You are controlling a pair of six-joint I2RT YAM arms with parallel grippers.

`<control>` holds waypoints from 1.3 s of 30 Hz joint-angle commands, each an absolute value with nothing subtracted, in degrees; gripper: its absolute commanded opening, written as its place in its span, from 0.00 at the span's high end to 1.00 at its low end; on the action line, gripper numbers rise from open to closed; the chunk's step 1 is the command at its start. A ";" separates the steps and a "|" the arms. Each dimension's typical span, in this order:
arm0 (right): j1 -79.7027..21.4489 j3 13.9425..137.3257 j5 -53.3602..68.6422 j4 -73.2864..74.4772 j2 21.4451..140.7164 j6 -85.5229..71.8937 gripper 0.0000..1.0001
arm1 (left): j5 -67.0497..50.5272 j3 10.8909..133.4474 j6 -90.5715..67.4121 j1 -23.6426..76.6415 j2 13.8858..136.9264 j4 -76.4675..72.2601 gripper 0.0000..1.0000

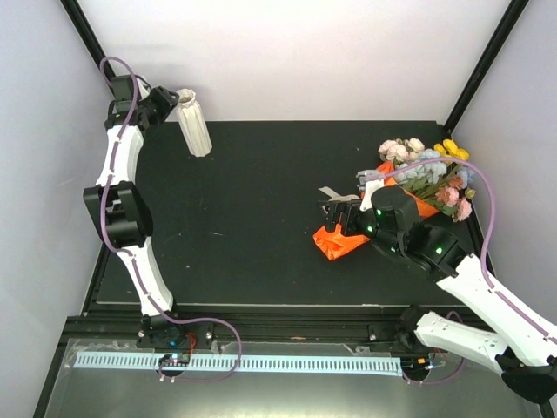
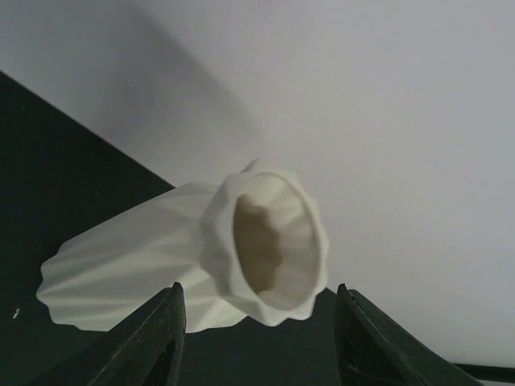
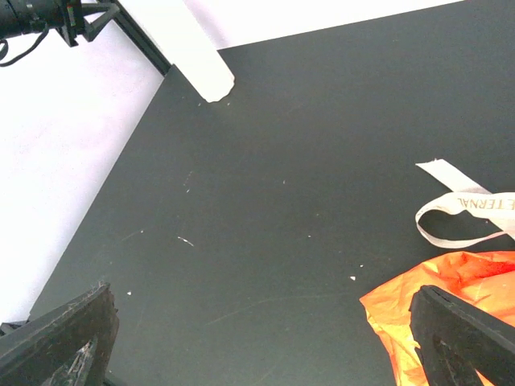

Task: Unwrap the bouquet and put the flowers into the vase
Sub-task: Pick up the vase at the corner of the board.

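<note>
The vase (image 1: 197, 129) stands at the table's (image 1: 261, 183) far left corner, close to the back wall. The left gripper (image 2: 257, 293) has its jaws half apart just short of the flared rim. The fingers (image 2: 157, 334) do not press it yet.

The bouquet (image 1: 422, 174) lies by the right edge, its flowers (image 1: 428, 161) toward the far right corner, and the right arm crosses over its middle. The right gripper (image 3: 259, 310) hangs wide open and empty above bare table. The crumpled end of the orange paper (image 3: 438, 297) lies beside one finger, with a loose cream ribbon (image 3: 455, 217) just beyond.
</note>
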State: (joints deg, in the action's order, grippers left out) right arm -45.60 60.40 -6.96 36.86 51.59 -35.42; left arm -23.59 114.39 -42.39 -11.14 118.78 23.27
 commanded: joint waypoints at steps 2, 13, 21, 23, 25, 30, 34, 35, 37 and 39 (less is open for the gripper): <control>-45.86 62.06 -9.13 37.29 52.00 -34.89 0.00 | -25.19 117.91 -41.22 -11.95 121.39 24.52 0.49; -45.81 61.68 -13.07 39.82 52.57 -36.85 0.00 | -25.12 127.27 -36.23 -11.63 128.77 32.62 0.58; -45.87 60.03 -15.76 40.97 51.14 -37.36 0.00 | -22.69 127.40 -31.18 -11.56 124.30 36.77 0.98; -45.82 60.02 -16.65 41.40 50.77 -37.82 0.00 | -22.46 127.31 -29.63 -11.48 122.79 38.18 0.98; -45.81 60.06 -16.85 41.40 50.51 -37.84 0.00 | -22.14 127.27 -28.19 -11.31 121.35 39.58 0.98; -45.84 59.87 -16.68 41.23 49.98 -38.31 0.00 | -21.27 127.21 -24.97 -10.20 118.11 43.60 0.98; -45.84 59.66 -16.51 41.61 49.54 -38.17 0.00 | -18.58 126.79 -23.00 -9.36 115.59 48.11 0.98; -45.83 59.61 -16.64 41.77 49.30 -38.29 0.00 | -18.26 126.33 -22.62 -9.27 114.70 49.10 0.98; -45.88 58.81 -17.01 41.92 48.57 -38.40 0.00 | -18.11 124.54 -21.75 -9.16 113.12 50.92 0.98; -45.83 58.04 -16.88 41.69 47.70 -38.46 0.00 | -18.28 122.24 -21.09 -9.10 111.44 52.99 0.98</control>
